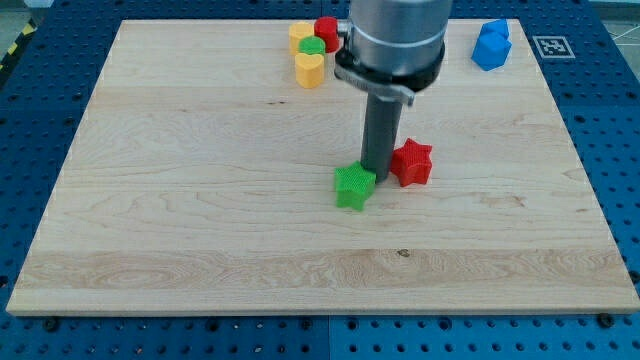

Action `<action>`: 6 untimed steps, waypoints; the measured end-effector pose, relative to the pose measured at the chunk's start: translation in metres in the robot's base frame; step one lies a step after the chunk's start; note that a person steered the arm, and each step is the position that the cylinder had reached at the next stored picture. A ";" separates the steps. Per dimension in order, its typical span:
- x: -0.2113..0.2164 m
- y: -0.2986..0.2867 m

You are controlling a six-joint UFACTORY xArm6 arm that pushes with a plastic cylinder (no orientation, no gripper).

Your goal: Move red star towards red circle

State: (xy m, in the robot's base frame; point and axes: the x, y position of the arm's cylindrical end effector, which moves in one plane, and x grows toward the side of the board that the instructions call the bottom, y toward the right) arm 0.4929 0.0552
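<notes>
The red star (412, 163) lies on the wooden board (200, 180) right of the middle. My tip (378, 174) stands just left of it, between it and the green star (353, 187), which sits at the tip's lower left. The red circle (326, 33) lies at the view's top, left of the arm's body, which hides part of it. It sits in a cluster with a green circle (313, 47), a yellow heart (309, 70) and another yellow block (301, 34).
Two blue blocks (491, 45) sit close together at the top right corner of the board. The arm's grey body (395, 40) hangs over the top middle. A blue perforated table surrounds the board.
</notes>
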 end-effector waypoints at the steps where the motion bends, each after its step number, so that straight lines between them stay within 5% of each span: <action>1: 0.081 0.021; 2: 0.091 0.061; 6: 0.000 0.045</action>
State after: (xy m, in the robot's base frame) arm 0.4927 0.1000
